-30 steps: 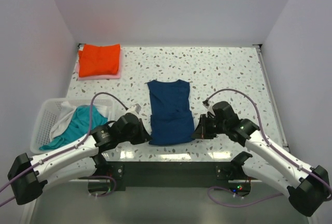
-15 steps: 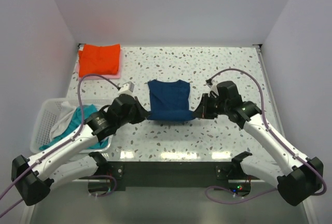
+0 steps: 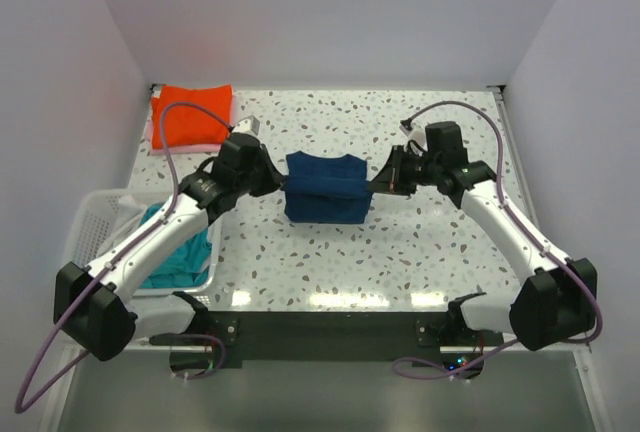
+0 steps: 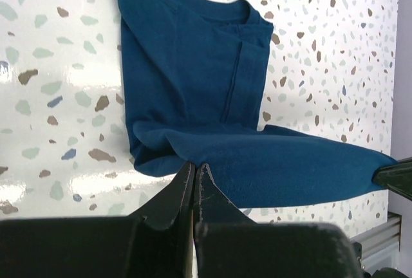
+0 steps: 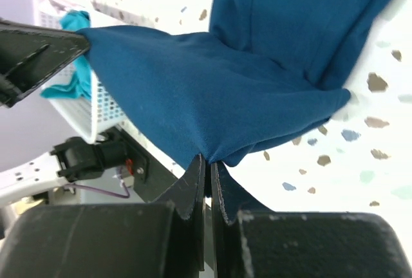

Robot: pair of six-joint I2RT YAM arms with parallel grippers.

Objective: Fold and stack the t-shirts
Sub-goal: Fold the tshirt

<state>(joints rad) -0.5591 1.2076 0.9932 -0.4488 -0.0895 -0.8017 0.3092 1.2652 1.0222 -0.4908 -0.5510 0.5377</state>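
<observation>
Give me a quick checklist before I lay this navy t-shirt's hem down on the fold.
1. Left end effector shut on navy t-shirt corner: ok.
2. Right end effector shut on the other corner: ok.
3. Hem stretched between them: ok.
4. Hem over collar: not ok, short of it.
5. Underside crease flat: cannot tell.
6. Orange-red t-shirt folded at far left corner: ok.

A robotics lab test cell: plain pale walls (image 3: 330, 12) box in a speckled surface (image 3: 440, 242), with a cabled left arm (image 3: 150, 249) and right arm (image 3: 505, 227) bolted to a dark rail (image 3: 330, 327)
</observation>
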